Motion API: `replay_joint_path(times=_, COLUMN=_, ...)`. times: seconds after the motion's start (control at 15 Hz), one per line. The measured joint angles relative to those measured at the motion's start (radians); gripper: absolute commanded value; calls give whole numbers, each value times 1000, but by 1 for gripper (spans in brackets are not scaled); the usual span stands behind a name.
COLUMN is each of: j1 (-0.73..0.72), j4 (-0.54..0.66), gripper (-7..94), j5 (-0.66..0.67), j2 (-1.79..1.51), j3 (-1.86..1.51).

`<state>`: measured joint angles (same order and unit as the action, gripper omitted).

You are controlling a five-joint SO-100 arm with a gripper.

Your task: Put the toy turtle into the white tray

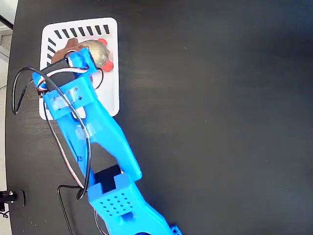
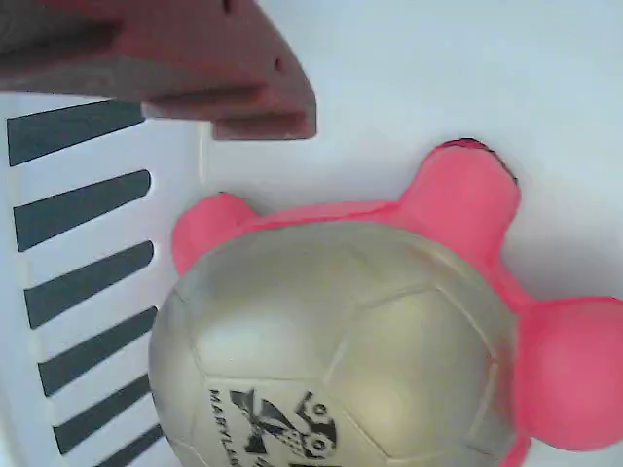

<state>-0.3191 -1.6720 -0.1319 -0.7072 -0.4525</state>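
The toy turtle (image 1: 100, 55) lies inside the white tray (image 1: 110, 93) near its slotted top edge. In the wrist view the turtle (image 2: 331, 331) fills the lower half, showing its beige-grey shell with a black printed mark and its red-pink feet resting on the tray floor (image 2: 438, 68). My gripper (image 1: 82, 50) hovers over the tray just left of the turtle. One brown finger (image 2: 195, 78) shows above the turtle with a white gap between them. The other finger is out of view. The jaws stand open and nothing presses on the toy.
The blue arm (image 1: 98, 132) stretches from the bottom edge up to the tray, trailing black and white cables (image 1: 19, 88) on the left. The tray sits near the black table's top-left corner. Dark slanted slots (image 2: 78, 195) line the tray edge beside the turtle.
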Motion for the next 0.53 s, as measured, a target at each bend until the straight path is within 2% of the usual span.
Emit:
replay_joint_path(times=0.2, j1=3, j4=0, gripper=1, j5=-11, j2=-52, j3=0)
replay_joint_path(times=0.4, j1=0, j4=21, gripper=0, j5=-35, j2=-239, j3=-41)
replay_joint_path(times=0.53, j1=23, j4=112, gripper=0, j5=-35, j2=-437, j3=-186)
